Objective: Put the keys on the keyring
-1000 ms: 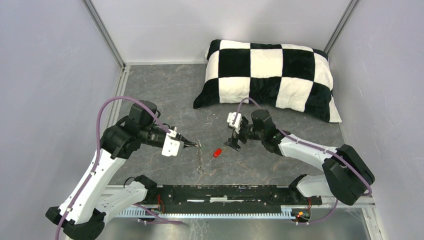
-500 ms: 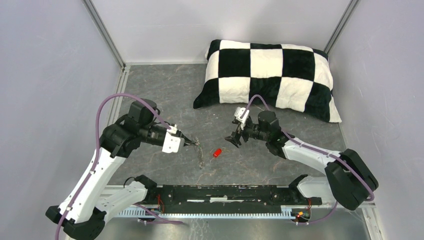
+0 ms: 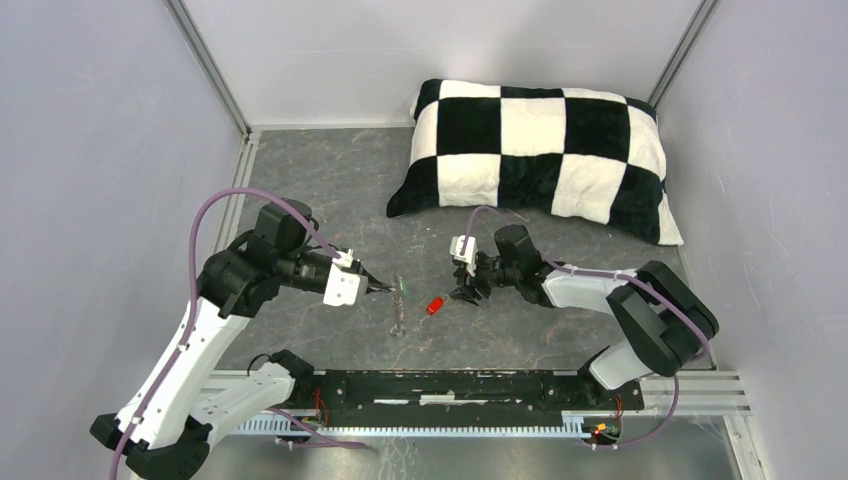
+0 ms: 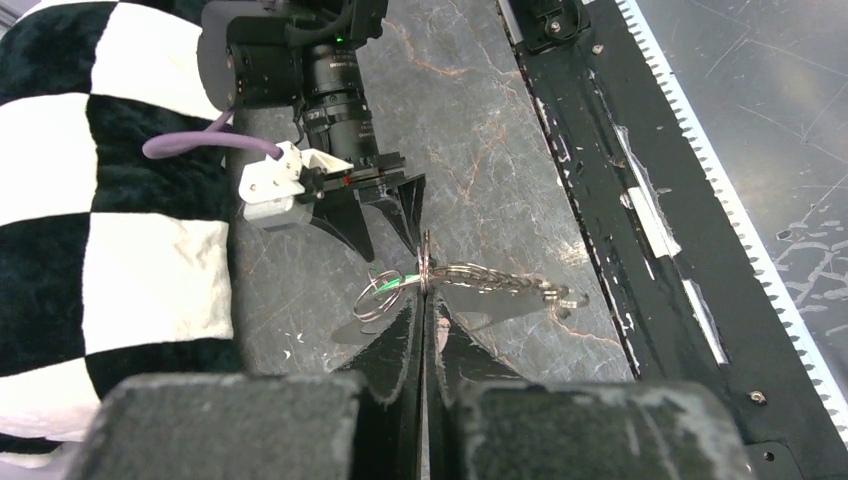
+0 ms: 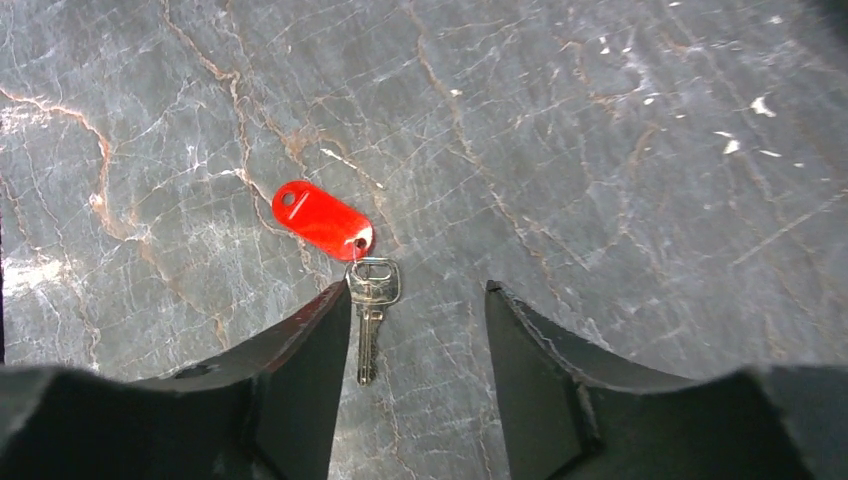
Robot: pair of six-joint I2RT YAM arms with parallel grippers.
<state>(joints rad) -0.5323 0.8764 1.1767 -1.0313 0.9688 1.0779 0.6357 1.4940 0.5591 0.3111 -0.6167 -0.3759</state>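
Note:
My left gripper [image 3: 388,289] is shut on the keyring [image 3: 398,318] and holds it just above the floor. In the left wrist view, the gripper [image 4: 427,290] pinches the wire where the loops meet. The keyring's twisted length [image 4: 500,277] trails right. The green key [image 4: 400,282] shows among the loops on the left and as a green speck from above [image 3: 402,287]. The red key [image 3: 434,305] lies on the floor. My right gripper [image 3: 463,294] is open just right of it. In the right wrist view, the red key [image 5: 320,218] has its metal blade beside the left finger of the gripper [image 5: 418,292].
A black-and-white checked pillow [image 3: 540,155] lies at the back right and also shows in the left wrist view [image 4: 100,200]. The black base rail [image 3: 450,385] runs along the near edge. Grey walls close in both sides.
My right gripper has come down and left, close over the red key. My left gripper has stayed shut on the keyring, which has shifted slightly, so a green speck now shows.

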